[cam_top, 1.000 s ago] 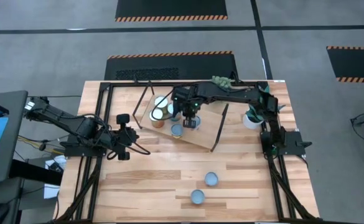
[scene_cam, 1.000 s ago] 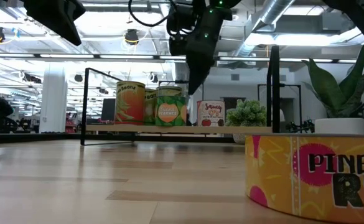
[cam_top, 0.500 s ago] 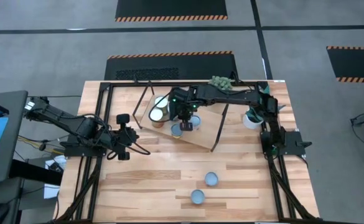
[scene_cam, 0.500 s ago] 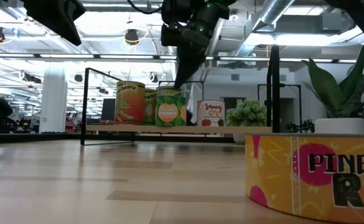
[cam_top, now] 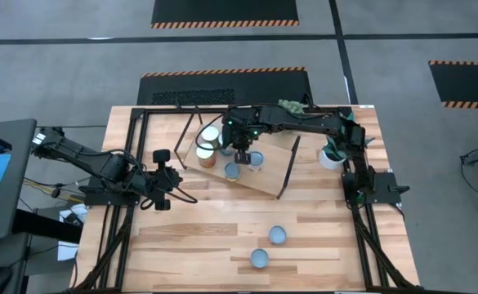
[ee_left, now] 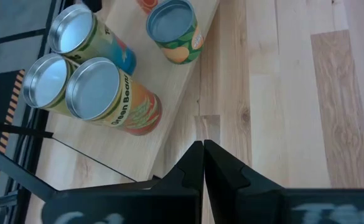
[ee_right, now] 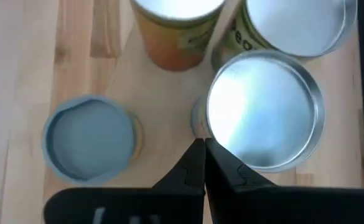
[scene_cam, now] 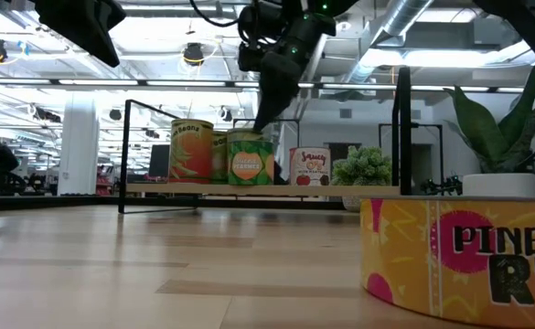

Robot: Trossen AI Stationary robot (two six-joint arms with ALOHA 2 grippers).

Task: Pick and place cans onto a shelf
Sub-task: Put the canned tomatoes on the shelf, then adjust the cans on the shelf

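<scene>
Above the shelf [cam_top: 259,181] — right end effector [cam_top: 242,157], closed.

Both arms [cam_top: 100,167] are showing dark, jointed links on black frames, with black cables trailing beside the left one. A green light [cam_top: 230,124] is glowing on the right arm [cam_top: 304,122].

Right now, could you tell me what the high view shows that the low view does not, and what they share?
Only the high view shows two cans loose on the table's front half; both show the left gripper waiting left of the shelf. Only the low view shows printed labels, such as the pineapple can up close. Both show the right gripper above the shelved cans.
</scene>
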